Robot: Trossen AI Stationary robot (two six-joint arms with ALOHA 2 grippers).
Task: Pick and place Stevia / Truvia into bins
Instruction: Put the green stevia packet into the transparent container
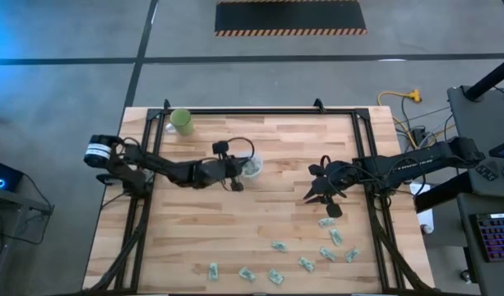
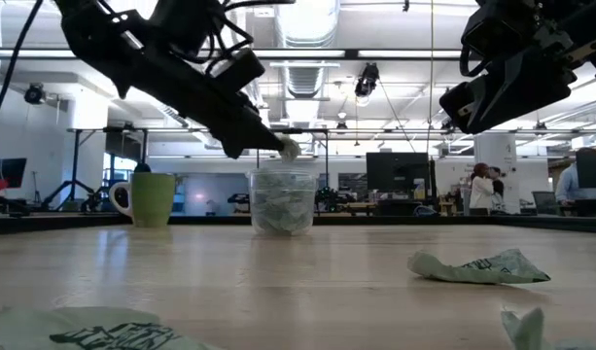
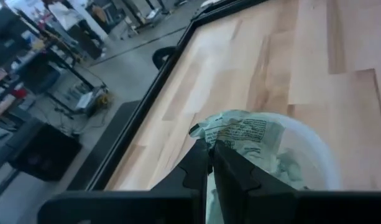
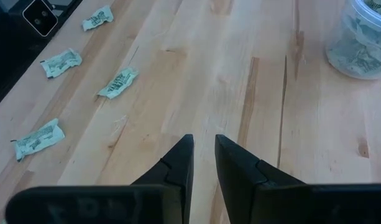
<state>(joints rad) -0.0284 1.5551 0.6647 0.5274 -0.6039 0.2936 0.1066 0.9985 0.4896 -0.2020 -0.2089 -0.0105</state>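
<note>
My left gripper (image 3: 210, 152) is shut on one pale green Stevia packet (image 3: 240, 132) just above the mouth of the clear cup (image 2: 283, 199), which stands on the table with several packets inside. In the high view this gripper (image 1: 239, 178) is at the cup's (image 1: 252, 168) left side. My right gripper (image 4: 204, 146) hovers over bare wood right of centre, its fingers a little apart with nothing between them. Several more packets (image 1: 327, 253) lie flat on the near right of the table. My left gripper pinches the crumpled packet by its near end (image 3: 214, 140) between its two fingertips. The fingers (image 2: 263, 136) slant down from the table's left. The rest of the packet sticks out past the tips, lifted clear, over the cup's rim (image 3: 314, 140).
An opaque light-green cup (image 1: 182, 122) stands at the far left corner. A black frame (image 1: 260, 111) runs along the table's edges. Loose packets (image 4: 117, 83) lie near my right gripper; one (image 2: 477, 267) lies close to the low camera. People stand in the room beyond.
</note>
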